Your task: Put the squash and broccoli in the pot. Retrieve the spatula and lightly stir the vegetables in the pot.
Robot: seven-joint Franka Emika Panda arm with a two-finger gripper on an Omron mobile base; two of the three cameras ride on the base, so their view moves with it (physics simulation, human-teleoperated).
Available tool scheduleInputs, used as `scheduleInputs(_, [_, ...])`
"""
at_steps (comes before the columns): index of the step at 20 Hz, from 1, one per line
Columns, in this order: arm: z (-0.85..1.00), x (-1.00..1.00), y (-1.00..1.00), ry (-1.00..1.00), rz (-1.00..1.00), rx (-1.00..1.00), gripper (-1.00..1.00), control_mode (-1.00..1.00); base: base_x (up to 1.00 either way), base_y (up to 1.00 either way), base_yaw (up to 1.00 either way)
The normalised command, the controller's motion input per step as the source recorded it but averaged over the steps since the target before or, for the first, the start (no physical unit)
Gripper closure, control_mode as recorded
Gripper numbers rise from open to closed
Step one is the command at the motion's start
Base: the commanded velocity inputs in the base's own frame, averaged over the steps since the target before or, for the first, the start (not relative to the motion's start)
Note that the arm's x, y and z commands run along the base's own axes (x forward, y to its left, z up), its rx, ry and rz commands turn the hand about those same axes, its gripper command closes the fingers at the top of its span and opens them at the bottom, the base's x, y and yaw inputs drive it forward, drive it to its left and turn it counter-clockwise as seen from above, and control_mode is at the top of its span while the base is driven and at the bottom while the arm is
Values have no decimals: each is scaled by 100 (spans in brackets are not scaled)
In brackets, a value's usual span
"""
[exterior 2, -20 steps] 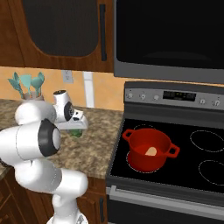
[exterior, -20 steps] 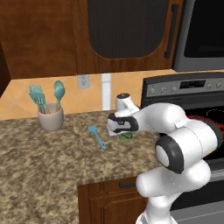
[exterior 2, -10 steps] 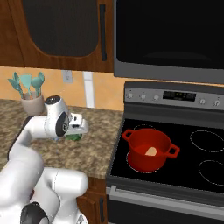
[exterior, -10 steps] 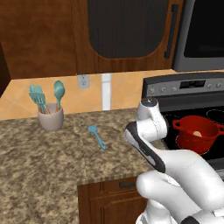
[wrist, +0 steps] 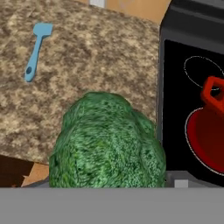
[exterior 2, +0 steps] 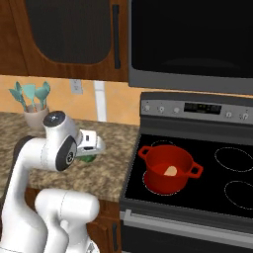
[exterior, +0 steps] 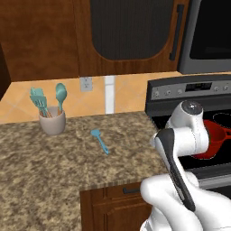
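Right now you are over a speckled granite counter [exterior: 54,162] that runs up to a black stove [exterior 2: 197,197], with a tan tiled wall and dark wood cabinets behind. Your pincer [exterior 2: 91,148] hangs above the counter near its stove-side end, and the broccoli [wrist: 107,146] sits right at its tips, filling the near part of the hand view; a sliver of green shows under the hand in the right base view. The jaws stand wide around it, so you appear to be gripping the broccoli. The red pot [exterior 2: 168,168] stands on the stove's near left burner, off to the stove side of the pincer and well apart from it, with the pale squash [exterior 2: 170,171] lying inside. The blue spatula [exterior: 100,140] lies flat on the counter on the pincer's other side, well apart. Farther that way a beige cup [exterior: 52,122] holds teal utensils by the wall. Between pincer and pot you cross the counter edge and bare black glass.
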Motion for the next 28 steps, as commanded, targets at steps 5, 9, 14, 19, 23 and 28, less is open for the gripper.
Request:
scheduleInputs(5, [91, -27, -39, 12, 0, 7, 100, -100, 0, 0, 0])
scheduleInputs(9, [23, -1, -54, 18, 1, 10, 100, -100, 0, 0, 0])
scheduleInputs(14, [-2, 2, -83, 4, 0, 12, 100, -100, 0, 0, 0])
scheduleInputs(19, [-22, 21, -69, 3, 0, 4, 100, -100, 0, 0, 0])
scheduleInputs(23, [-39, 48, -45, 1, 0, 0, 100, -100, 0, 0, 0])
scheduleInputs(28, [-34, 48, -44, 3, 0, 0, 100, -100, 0, 0, 0])
